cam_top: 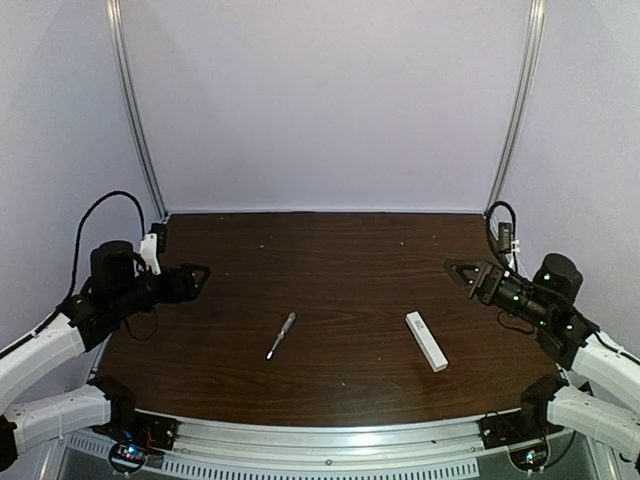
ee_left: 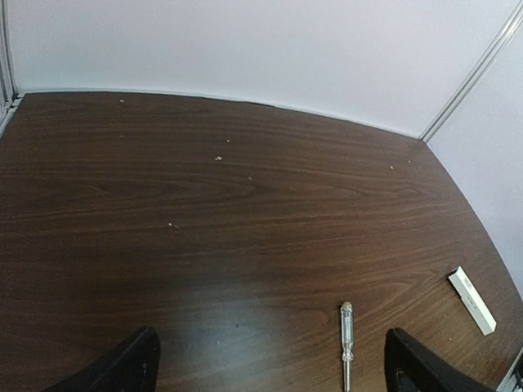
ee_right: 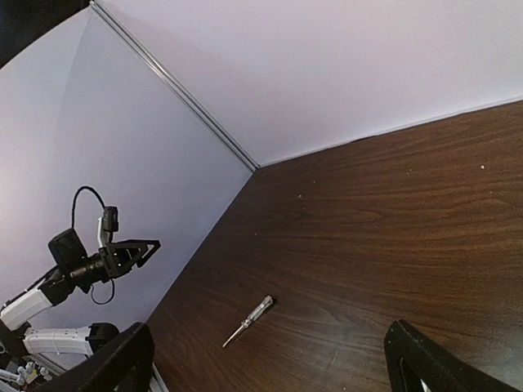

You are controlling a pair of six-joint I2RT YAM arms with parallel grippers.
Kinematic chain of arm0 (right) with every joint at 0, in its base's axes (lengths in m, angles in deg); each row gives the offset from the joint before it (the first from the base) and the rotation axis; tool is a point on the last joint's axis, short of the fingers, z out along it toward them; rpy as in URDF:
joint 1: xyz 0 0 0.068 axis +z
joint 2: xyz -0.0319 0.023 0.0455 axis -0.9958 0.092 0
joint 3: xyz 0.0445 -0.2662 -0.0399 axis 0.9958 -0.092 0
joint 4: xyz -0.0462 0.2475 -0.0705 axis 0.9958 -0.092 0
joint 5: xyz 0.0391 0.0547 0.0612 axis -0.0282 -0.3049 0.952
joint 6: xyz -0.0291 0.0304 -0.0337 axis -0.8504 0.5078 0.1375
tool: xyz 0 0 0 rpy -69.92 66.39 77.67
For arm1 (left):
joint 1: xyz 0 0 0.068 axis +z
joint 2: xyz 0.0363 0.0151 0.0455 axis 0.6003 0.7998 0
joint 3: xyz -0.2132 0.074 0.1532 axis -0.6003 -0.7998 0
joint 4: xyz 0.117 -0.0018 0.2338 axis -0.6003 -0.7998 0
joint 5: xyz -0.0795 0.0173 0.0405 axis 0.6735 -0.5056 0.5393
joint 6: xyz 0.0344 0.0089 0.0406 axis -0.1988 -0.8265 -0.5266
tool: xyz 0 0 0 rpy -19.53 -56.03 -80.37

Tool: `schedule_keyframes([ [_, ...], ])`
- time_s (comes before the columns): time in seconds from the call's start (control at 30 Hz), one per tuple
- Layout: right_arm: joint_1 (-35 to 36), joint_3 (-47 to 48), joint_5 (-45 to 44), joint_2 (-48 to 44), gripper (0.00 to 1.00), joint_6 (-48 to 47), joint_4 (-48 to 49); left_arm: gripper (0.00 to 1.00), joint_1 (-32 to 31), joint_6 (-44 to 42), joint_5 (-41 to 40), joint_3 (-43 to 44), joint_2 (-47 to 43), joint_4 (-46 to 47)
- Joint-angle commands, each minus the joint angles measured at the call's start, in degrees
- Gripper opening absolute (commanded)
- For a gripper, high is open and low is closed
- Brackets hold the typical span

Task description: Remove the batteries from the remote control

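While I hold both sides raised off the table (cam_top: 330, 250), nothing is in either grip. Noted for my left gripper (cam_top: 197, 277): it hangs above the left edge of the brown wood-grain top, pointing right toward the middle. Its two dark fingers (ee_left: 131, 363) stand wide apart in the left wrist view, with the screwdriver on the board between them. Noted for my right gripper (cam_top: 457, 271): it hangs above the right edge, pointing left, and its fingers (ee_right: 122, 359) are spread just as wide, again around nothing. The remote control (cam_top: 426, 341) is a slim white bar lying flat on the table, right of centre and toward the near edge, its long axis running from far-left to near-right. It sits nearer my right gripper than my left, apart from both; neither touches it. From the left wrist it shows at the right border of the picture, with a faint line along its top face. Which face is up I cannot tell, nor whether its cover is on. The screwdriver (cam_top: 281, 335) is small and silvery, lying flat a little left of centre, about level with the remote control and well apart from it, tilted so its far end leans right. From the right wrist I see it on the near part of the board, with my left arm (ee_right: 49, 286) raised beyond it against the pale side wall (ee_right: 122, 122).
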State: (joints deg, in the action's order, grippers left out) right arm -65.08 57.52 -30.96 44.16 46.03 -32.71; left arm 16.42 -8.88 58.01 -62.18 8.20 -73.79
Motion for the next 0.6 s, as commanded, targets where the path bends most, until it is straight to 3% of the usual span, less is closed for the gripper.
schedule_keyframes([
  [0.0, 5.2, 2.8, -7.7, 2.7, 1.00, -2.5, -7.0, 0.97, -5.8, 1.1, -5.4, -0.5, 1.0, -1.2],
  [0.33, 17.3, 10.2, -24.0, 9.6, 1.00, -6.2, -21.4, 0.97, -20.6, 2.7, -17.9, 2.1, 8.1, 0.4],
  [0.57, 24.0, 15.8, -37.1, 13.2, 1.00, -4.6, -33.9, 0.97, -25.5, 3.0, -20.9, 5.3, 12.6, 0.4],
])
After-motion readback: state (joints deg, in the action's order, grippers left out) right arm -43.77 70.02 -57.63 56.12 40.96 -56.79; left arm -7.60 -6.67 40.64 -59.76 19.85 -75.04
